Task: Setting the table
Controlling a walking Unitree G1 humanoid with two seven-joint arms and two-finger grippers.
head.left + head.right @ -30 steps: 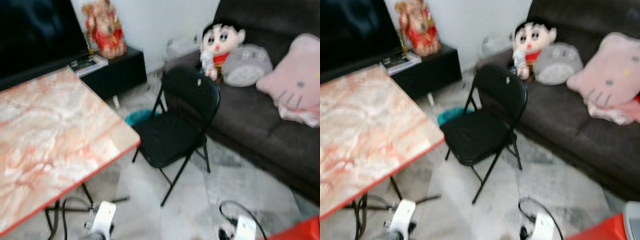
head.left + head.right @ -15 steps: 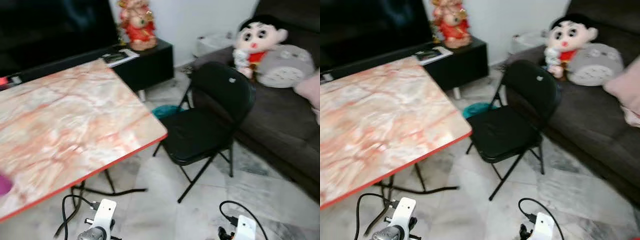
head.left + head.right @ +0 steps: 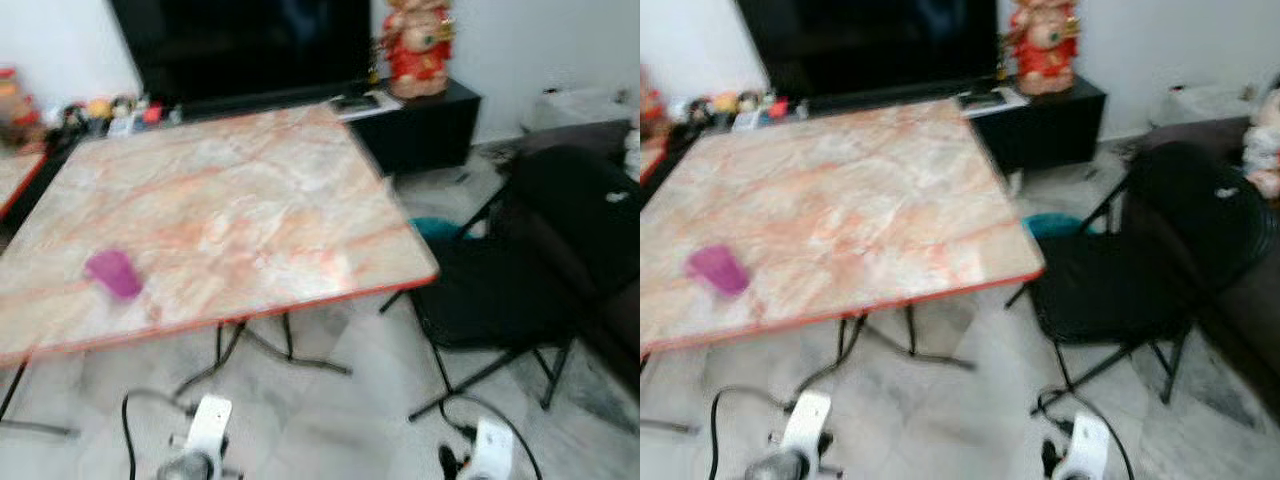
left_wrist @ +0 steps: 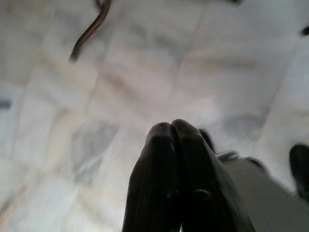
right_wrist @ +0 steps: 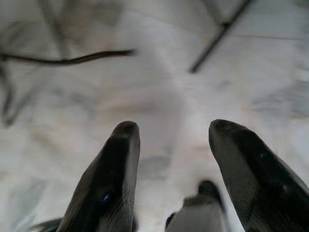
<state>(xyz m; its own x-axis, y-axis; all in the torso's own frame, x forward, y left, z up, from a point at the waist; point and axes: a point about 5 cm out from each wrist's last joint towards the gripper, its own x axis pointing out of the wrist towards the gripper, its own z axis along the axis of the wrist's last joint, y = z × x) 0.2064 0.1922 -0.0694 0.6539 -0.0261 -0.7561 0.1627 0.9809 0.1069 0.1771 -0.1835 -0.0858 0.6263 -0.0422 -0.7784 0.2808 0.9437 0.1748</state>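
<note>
Left eye view: approach step, nothing placed. Small purple cup (image 3: 113,273) sits near my-side left edge of pink marble-pattern table (image 3: 250,190). Left jaws (image 4: 175,129) together, right jaws (image 5: 171,135) apart, both over floor. Next: step in, raise an arm.

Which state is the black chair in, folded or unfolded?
Unfolded. The chair stands on the floor beside the table, its seat flat and its legs spread.
</note>
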